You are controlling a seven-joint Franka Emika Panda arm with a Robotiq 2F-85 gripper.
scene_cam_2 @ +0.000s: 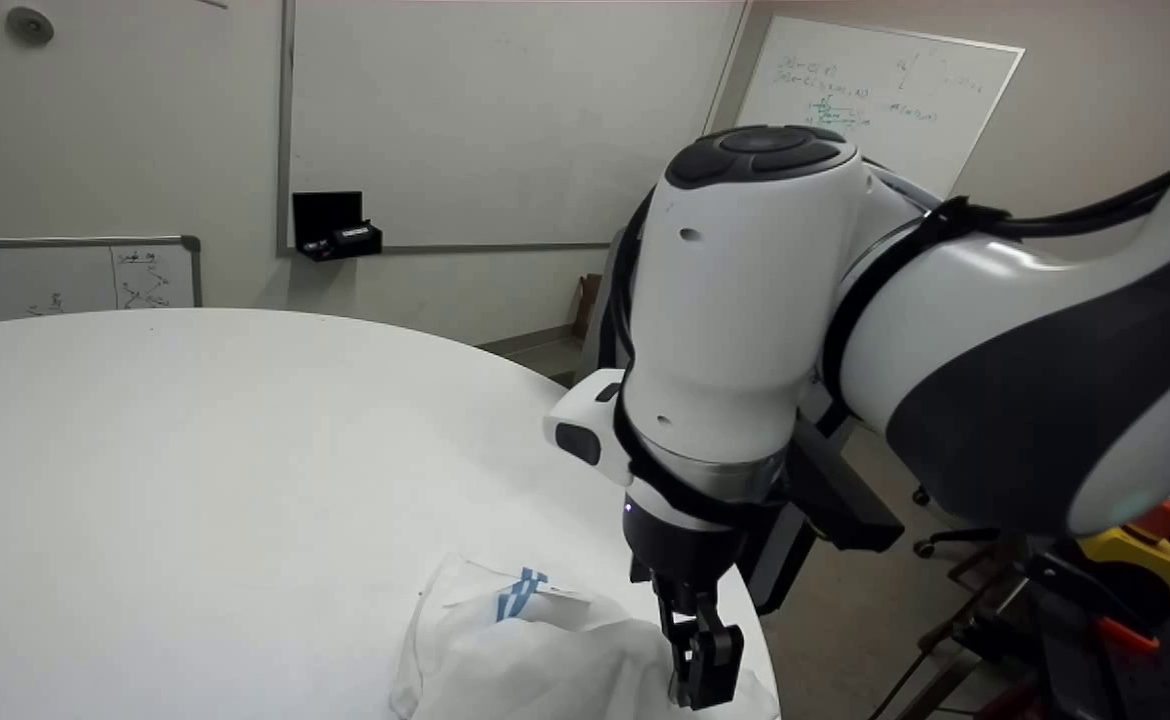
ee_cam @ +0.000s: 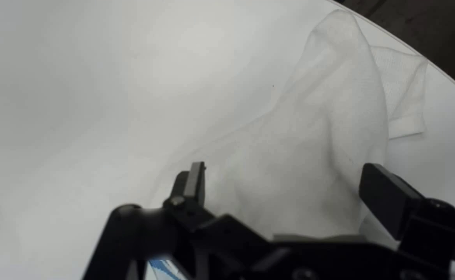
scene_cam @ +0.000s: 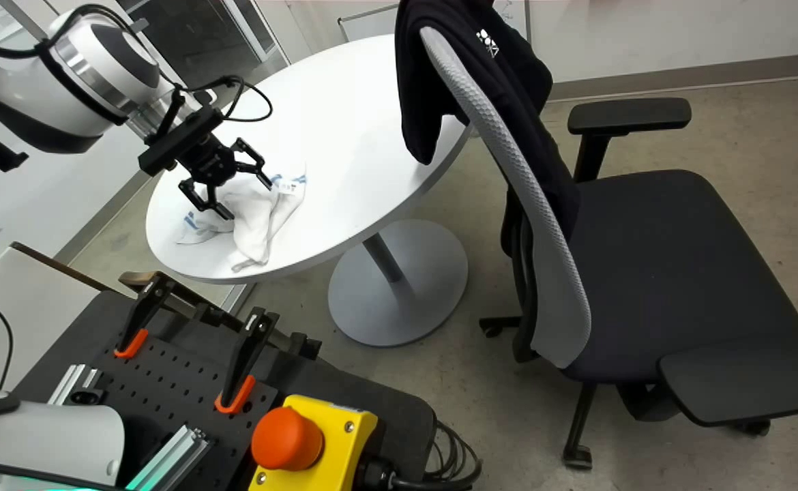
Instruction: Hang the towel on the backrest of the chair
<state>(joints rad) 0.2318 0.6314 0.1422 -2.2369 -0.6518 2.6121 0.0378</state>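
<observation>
A crumpled white towel (scene_cam: 252,228) with blue marks lies on the round white table near its edge. It also shows in an exterior view (scene_cam_2: 545,675) and in the wrist view (ee_cam: 313,116). My gripper (scene_cam: 249,202) points down over the towel with its fingers wide apart. In the wrist view the gripper (ee_cam: 284,171) has towel cloth between and below its fingers, not pinched. Whether the fingertips touch the cloth I cannot tell. The chair's grey-edged backrest (scene_cam: 554,286) stands beside the table, and a black garment (scene_cam: 508,102) hangs over its upper part.
The round white table (scene_cam: 351,129) also shows in an exterior view (scene_cam_2: 225,470). The chair has a black seat (scene_cam: 665,273) and armrests (scene_cam: 627,116). A dark bench with clamps (scene_cam: 242,361) and a yellow box with an orange button (scene_cam: 334,436) stands near the table.
</observation>
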